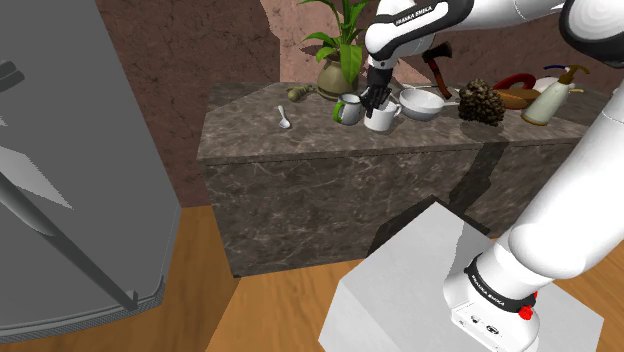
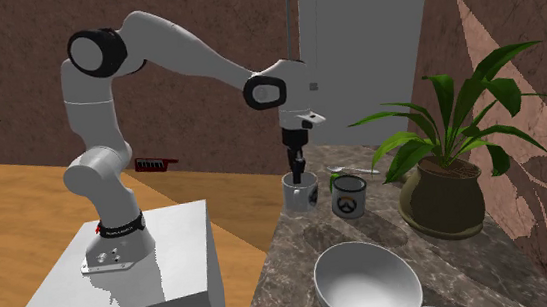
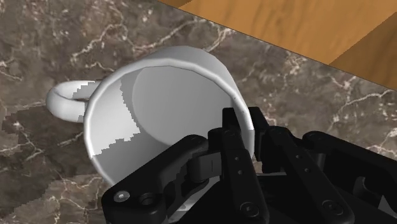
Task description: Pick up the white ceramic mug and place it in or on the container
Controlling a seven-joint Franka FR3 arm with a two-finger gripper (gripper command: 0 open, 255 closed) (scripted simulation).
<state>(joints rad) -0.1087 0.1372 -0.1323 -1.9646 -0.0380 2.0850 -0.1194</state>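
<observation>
A white mug (image 1: 382,118) stands near the front edge of the dark marble counter (image 1: 300,150), its handle (image 3: 62,102) pointing away from the gripper. My gripper (image 1: 375,97) comes down from above and is shut on the mug's rim, one finger inside and one outside the wall (image 3: 254,130). In the second exterior view the gripper (image 2: 298,166) dips into the mug (image 2: 301,193), whose base looks to rest on the counter. A pale bowl (image 1: 421,104) sits just beyond the mug toward the shoulder view's right and appears again as the bowl (image 2: 367,283).
A light grey mug with an orange logo (image 2: 348,197) stands right beside the white one. A potted plant (image 1: 337,72), a small spoon (image 1: 284,119), a hatchet (image 1: 437,62), a brown pinecone-like lump (image 1: 482,102), a red bowl (image 1: 515,85) and a spray bottle (image 1: 553,97) share the counter.
</observation>
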